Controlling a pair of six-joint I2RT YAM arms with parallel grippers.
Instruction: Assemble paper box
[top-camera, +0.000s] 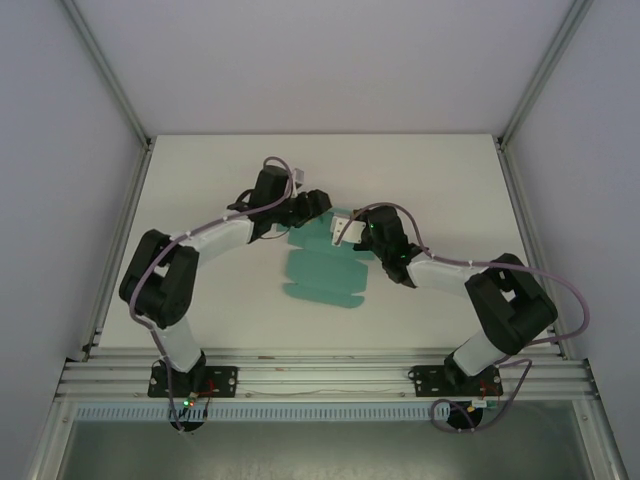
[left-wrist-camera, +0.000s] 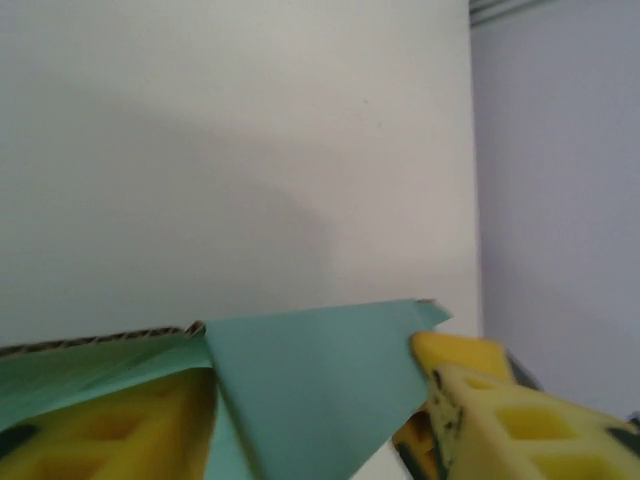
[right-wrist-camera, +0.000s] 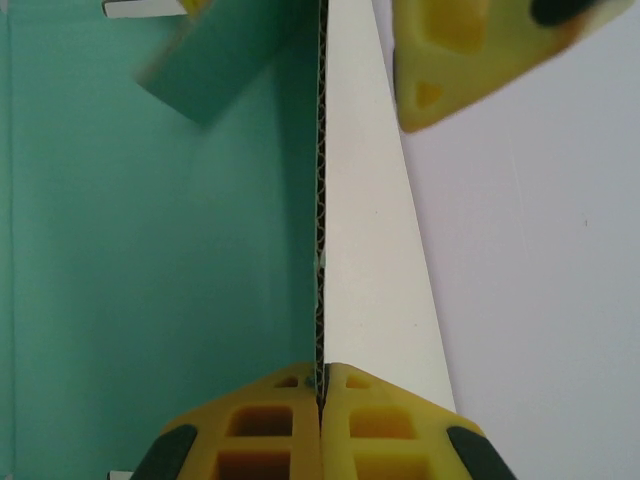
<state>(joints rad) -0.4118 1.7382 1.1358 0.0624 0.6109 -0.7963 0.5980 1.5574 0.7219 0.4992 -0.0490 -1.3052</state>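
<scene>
The teal-green paper box (top-camera: 322, 276) lies as a flat die-cut sheet mid-table, its far end lifted. My right gripper (top-camera: 345, 232) is shut on a raised side panel. In the right wrist view the fingertips (right-wrist-camera: 322, 382) pinch the corrugated edge, with the teal inner face (right-wrist-camera: 160, 250) to the left and the white outer face (right-wrist-camera: 375, 260) to the right. My left gripper (top-camera: 320, 205) hovers at the sheet's far end. It is open, and a folded teal flap (left-wrist-camera: 320, 380) stands between its yellow fingers (left-wrist-camera: 490, 410). One of those fingers (right-wrist-camera: 470, 50) appears beyond the held panel.
White table (top-camera: 200, 200) with walls on the left, right and back, framed by aluminium posts (top-camera: 105, 70). An aluminium rail (top-camera: 320, 375) runs along the near edge and holds both arm bases. Cables loop over each arm.
</scene>
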